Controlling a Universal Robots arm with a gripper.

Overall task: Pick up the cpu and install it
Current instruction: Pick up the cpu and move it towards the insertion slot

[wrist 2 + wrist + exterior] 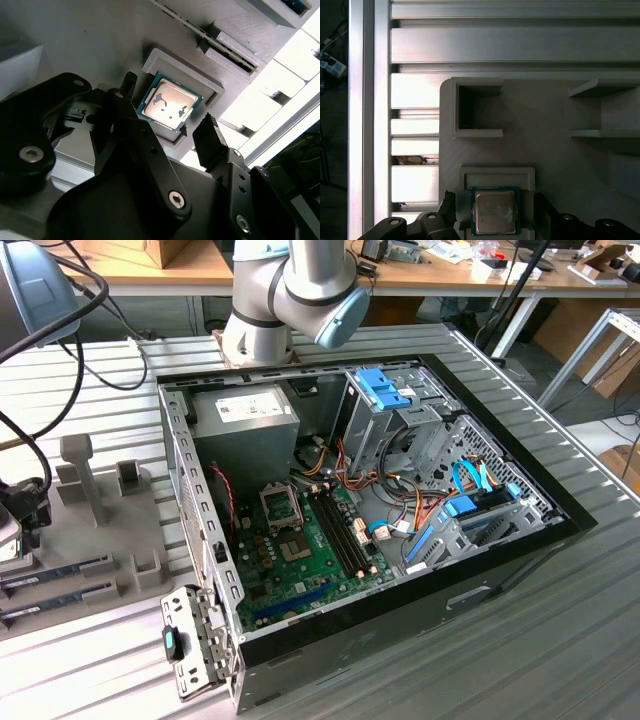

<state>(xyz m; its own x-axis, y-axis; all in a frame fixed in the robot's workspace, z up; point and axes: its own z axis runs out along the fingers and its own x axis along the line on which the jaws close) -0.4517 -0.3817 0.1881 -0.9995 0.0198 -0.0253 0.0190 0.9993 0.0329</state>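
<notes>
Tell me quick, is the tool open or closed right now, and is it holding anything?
Tool: open, holding nothing. Its fingers straddle the cpu, which sits in its grey holder.

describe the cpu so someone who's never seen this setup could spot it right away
Find the grey holder plate on the slotted metal table. A raised square frame on it cradles the cpu, between the black fingers of the gripper. It is a flat square with shiny metal top and green rim, unlike the empty pocket beside it.
</notes>
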